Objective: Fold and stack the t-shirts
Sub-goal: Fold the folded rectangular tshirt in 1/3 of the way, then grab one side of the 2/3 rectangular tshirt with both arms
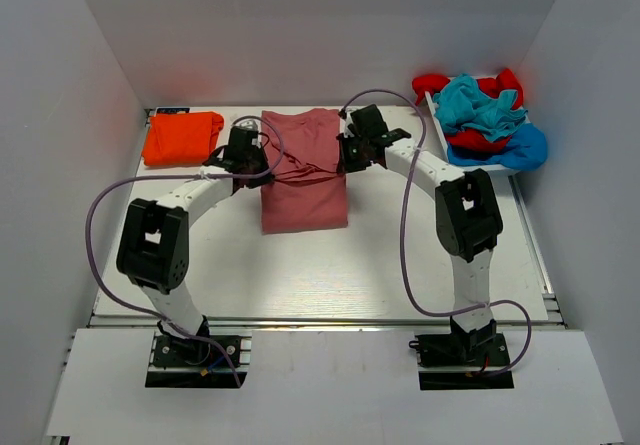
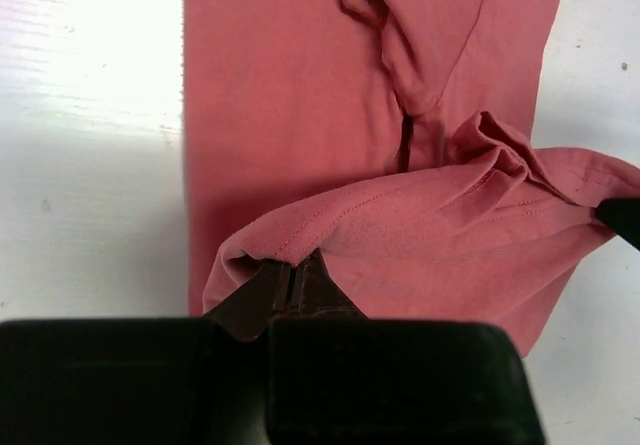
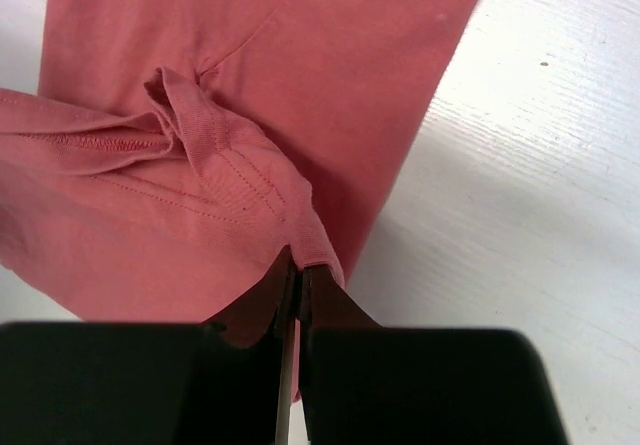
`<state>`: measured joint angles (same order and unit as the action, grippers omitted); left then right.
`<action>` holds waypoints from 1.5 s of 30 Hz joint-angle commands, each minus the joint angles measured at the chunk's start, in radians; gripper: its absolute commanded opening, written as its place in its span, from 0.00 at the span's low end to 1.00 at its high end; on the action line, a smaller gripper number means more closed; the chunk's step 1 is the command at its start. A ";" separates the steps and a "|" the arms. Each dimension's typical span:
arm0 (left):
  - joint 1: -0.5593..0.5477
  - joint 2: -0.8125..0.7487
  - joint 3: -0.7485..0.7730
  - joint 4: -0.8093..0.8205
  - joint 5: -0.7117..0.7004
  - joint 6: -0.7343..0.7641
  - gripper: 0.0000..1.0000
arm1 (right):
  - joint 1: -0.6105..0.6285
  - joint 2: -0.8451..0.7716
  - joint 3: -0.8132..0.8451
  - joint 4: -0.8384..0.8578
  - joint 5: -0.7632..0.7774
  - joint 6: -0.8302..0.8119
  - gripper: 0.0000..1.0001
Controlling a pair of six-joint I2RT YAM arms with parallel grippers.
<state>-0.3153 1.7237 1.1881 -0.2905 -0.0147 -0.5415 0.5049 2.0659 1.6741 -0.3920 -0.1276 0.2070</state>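
Pink-red t-shirt (image 1: 303, 193): mid worktop (image 1: 330, 275), stitched edge raised across middle.
Left hand (image 2: 293, 273): clenched on edge's left corner.
Right hand (image 3: 297, 265): clenched on right corner.
Orange t-shirt (image 1: 182, 137): folded, far left.
Red, teal, blue t-shirts (image 1: 480, 115): heaped far right.

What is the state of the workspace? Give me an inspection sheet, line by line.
Surface: white table, a few small specks.
Job's things: pink shirt partly folded at centre, one fold lifted; orange shirt folded, far left; shirt pile, red, teal and blue, unfolded, far right.
Clutter: nothing seen.
Grippers: left gripper shut on pink shirt's left edge; right gripper shut on its right edge.
Cables: purple cables loop along each arm.
Surroundings: white walls on three sides.
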 commanded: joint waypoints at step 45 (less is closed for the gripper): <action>0.079 -0.222 -0.446 0.192 0.357 0.087 1.00 | -0.078 -0.244 -0.640 0.450 -0.414 0.126 0.90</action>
<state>-0.2237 1.5116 0.7513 -0.1642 0.3176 -0.4763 0.4221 1.7966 1.0298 -0.0257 -0.4709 0.3080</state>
